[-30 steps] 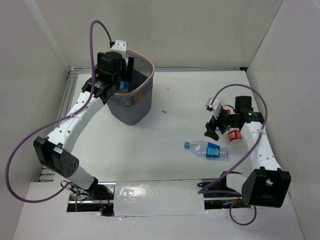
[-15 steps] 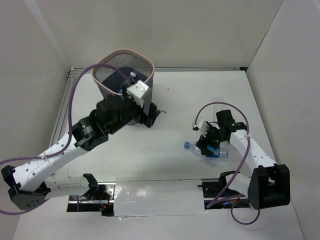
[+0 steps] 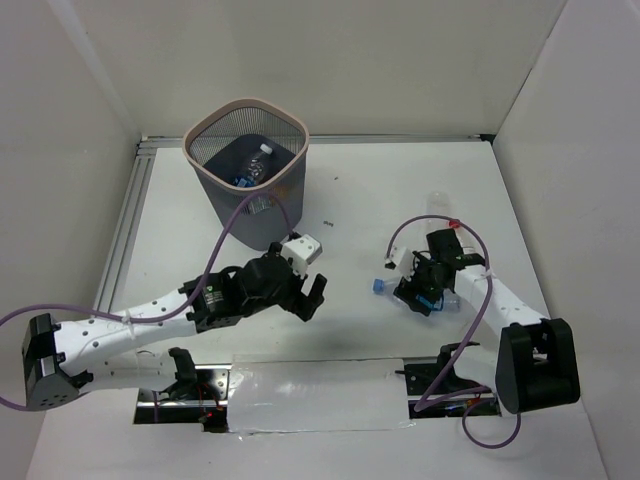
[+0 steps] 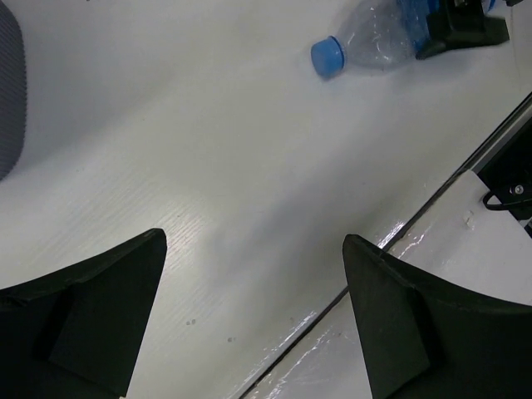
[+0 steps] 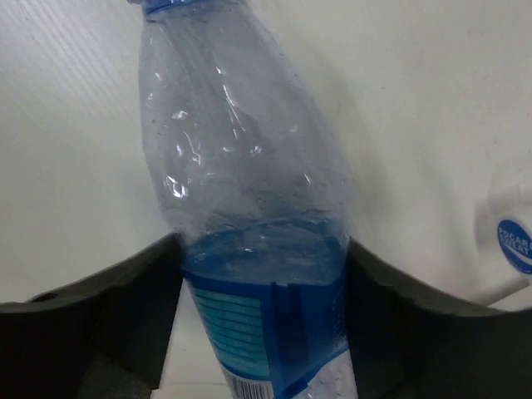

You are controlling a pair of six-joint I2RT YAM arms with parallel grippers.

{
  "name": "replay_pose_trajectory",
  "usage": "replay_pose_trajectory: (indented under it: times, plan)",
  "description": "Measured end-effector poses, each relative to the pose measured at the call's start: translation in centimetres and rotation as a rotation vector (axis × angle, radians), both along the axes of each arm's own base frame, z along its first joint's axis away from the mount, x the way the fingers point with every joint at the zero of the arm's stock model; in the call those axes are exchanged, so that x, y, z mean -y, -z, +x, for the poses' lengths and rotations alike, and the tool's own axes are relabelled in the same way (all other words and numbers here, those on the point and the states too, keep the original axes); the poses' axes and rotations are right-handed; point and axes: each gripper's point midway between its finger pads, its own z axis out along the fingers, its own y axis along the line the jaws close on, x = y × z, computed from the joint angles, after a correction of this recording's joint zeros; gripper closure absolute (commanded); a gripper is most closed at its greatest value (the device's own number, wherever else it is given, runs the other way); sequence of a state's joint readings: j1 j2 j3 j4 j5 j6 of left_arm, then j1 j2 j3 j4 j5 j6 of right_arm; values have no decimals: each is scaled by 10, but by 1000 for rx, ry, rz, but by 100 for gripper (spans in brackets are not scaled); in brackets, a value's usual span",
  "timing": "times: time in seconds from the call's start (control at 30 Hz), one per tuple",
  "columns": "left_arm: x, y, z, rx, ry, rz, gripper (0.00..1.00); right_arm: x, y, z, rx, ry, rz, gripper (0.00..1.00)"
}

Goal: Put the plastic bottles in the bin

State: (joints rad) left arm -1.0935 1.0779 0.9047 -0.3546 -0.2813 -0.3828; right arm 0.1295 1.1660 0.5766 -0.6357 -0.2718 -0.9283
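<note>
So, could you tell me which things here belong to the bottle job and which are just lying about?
For the job: blue-label bottle between the right fingers; bottles already in the bin; the bin itself.
Lying about: small dark speck on the table; shiny sheet at the near edge.

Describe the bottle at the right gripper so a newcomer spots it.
Look right of the dark grey wire-mesh bin to the right gripper. Between its black fingers lies a clear plastic bottle with blue cap and label, flat on the white table, unlike the bottles inside the bin.
</note>
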Motion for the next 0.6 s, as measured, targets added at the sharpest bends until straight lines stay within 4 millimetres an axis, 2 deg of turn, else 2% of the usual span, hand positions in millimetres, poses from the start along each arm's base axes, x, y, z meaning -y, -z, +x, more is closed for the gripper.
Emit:
replay_pose_trajectory:
  times: [0.03,0.07,0.1,0.13,0.27,0.33,0.37,0.43,0.53,0.6]
  plan:
    - [1,2,-1,-7,-8,-11,0,0,0,1,6,-5,-4,41]
    - [1,8,-5,-24,-15,-18,0,0,0,2,8,-4,-6,60]
    - [1,8,-5,-24,-14,-17,0,0,0,2,9,-4,-4,60]
    - [1,12,-7,-32,-16,-19,0,-1,-1,2,9,-6,0,72]
    - [-1,30,-17,-73,-21,-10,0,-11,-18,9,38,-32,50,91]
    - [-1,37,-23,-90,-18,-7,0,-19,-30,7,19,-54,89,91]
    - [-1,40,-25,-97,-16,-8,0,-26,-42,10,21,-63,117,91]
    - [-2,46,-30,-112,-8,-3,0,-42,-81,30,77,-87,180,89]
    - [-2,53,-35,-131,-3,-9,0,-74,-169,81,260,-108,303,89]
    - [-2,55,-37,-136,2,-12,0,-94,-235,116,419,-109,397,89]
